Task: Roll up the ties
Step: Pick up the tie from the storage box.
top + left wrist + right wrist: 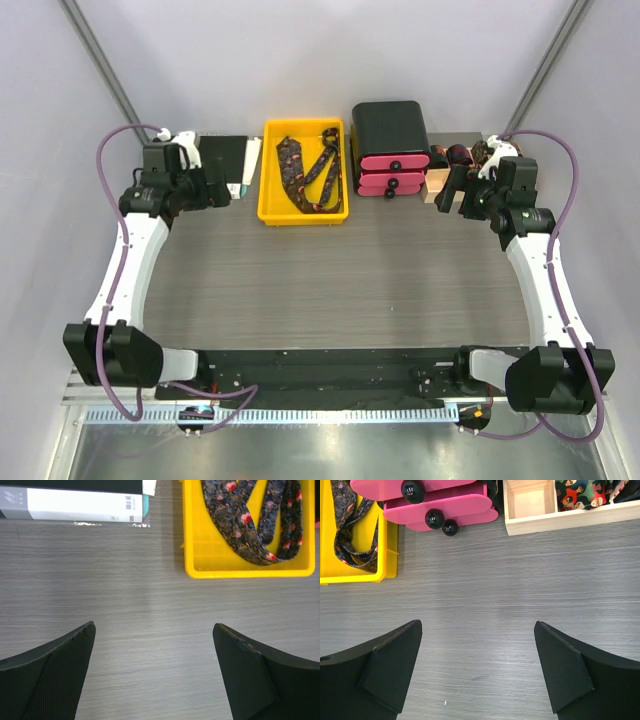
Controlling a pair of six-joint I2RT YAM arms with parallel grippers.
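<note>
Your ties [310, 172] lie looped in the yellow tray [268, 200] at the far middle of the bench [340, 280], their strands running near-to-far. The left jaws and right jaws both gape, holding nothing. The left jaws are nearer (the tray is just to their right), while the pink drawers [392, 170] stand between the right jaws and the tray.

The dark speckled fabric ties [292, 165] lie in a yellow plastic tray [305, 217] at the far middle of the grey wood-grain counter [330, 280]. A flat black-and-white box [222, 155] lies left of the tray. A black-and-pink drawer unit [390, 135] stands just right of it, with a compartmented wooden box [436, 184] further right.
</note>
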